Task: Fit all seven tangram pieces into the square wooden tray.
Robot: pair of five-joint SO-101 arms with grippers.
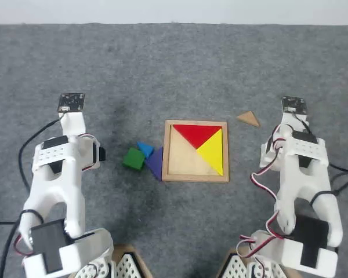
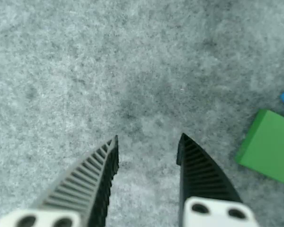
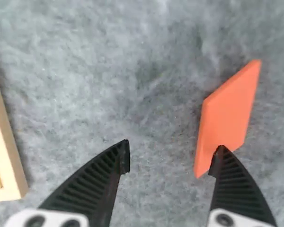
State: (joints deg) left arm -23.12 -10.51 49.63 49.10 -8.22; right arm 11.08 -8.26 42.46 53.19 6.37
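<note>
The square wooden tray (image 1: 196,175) lies mid-table with a red triangle (image 1: 196,134) and a yellow triangle (image 1: 213,152) inside it. Left of the tray a green piece (image 1: 133,158), a blue piece (image 1: 145,149) and a purple piece (image 1: 156,162) sit close together. A tan triangle (image 1: 249,119) lies off the tray's far right corner. My left gripper (image 2: 148,142) hangs open over bare carpet, the green piece (image 2: 270,144) off to one side. My right gripper (image 3: 173,149) is open, one fingertip (image 3: 221,153) at the edge of an orange piece (image 3: 229,113). The tray's rim (image 3: 7,156) lies on the other side.
Grey carpet covers the table. The left arm (image 1: 61,168) stands left of the loose pieces and the right arm (image 1: 298,168) right of the tray. Open carpet stretches beyond the tray toward the far edge.
</note>
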